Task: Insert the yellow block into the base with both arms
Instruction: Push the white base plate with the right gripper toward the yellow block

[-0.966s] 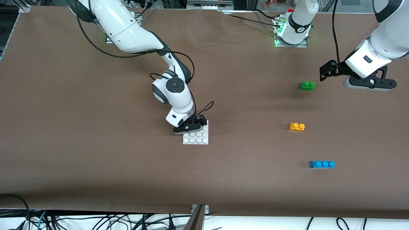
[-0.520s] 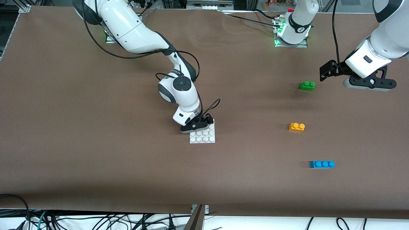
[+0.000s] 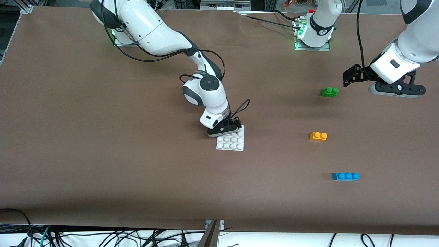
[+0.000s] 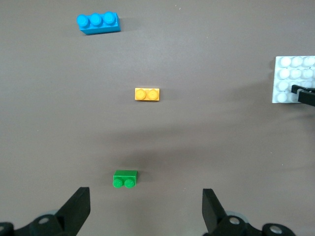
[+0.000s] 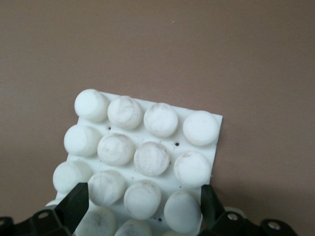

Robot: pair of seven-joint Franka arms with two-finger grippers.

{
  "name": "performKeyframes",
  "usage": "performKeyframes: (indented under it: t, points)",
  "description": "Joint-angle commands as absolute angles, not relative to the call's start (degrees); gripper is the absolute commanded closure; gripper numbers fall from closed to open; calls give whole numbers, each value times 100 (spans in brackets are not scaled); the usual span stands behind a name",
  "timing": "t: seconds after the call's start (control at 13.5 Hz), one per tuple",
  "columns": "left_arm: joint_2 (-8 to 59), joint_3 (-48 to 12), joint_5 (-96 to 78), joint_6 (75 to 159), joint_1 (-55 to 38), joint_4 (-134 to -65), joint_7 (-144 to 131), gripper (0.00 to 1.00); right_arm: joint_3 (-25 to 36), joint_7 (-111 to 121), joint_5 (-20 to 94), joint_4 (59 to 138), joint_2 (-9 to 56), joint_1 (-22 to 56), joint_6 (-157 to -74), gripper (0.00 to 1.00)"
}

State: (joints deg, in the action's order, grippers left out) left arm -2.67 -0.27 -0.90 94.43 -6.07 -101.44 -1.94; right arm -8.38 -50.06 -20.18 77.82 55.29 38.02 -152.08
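The yellow block (image 3: 318, 136) (image 4: 147, 94) lies flat on the brown table toward the left arm's end, untouched. The white studded base (image 3: 230, 143) (image 5: 147, 142) (image 4: 290, 78) rests near the table's middle. My right gripper (image 3: 224, 130) (image 5: 140, 204) is low over the base's edge farthest from the front camera, open with a finger at each side. My left gripper (image 3: 397, 92) (image 4: 145, 216) hangs open in the air over bare table beside the green brick, nothing between its fingers.
A green two-stud brick (image 3: 330, 92) (image 4: 125, 178) lies farther from the front camera than the yellow block. A blue three-stud brick (image 3: 345, 176) (image 4: 98, 23) lies nearer. Cables run along the table's edge nearest the front camera.
The right arm has slid the base across the table toward the left arm's end. The left arm and the three bricks have not moved.
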Motion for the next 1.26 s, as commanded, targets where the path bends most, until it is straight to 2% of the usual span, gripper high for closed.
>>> performKeyframes:
  t: [0.0,0.45,1.19]
  points:
    - [-325,-35,-26,9404,-589,-10160,-132,0,-817,-5282,-2013,7401,5722,3963,-15196,0]
    - [-325,-35,-26,9404,-589,-10160,-141,0,-774,-4774,-2022,7365,5678,3718,-14960,0]
    - [-272,-53,-70,9404,-598,-10116,-176,0,-835,-4632,-1960,7110,5783,3419,-15047,0]
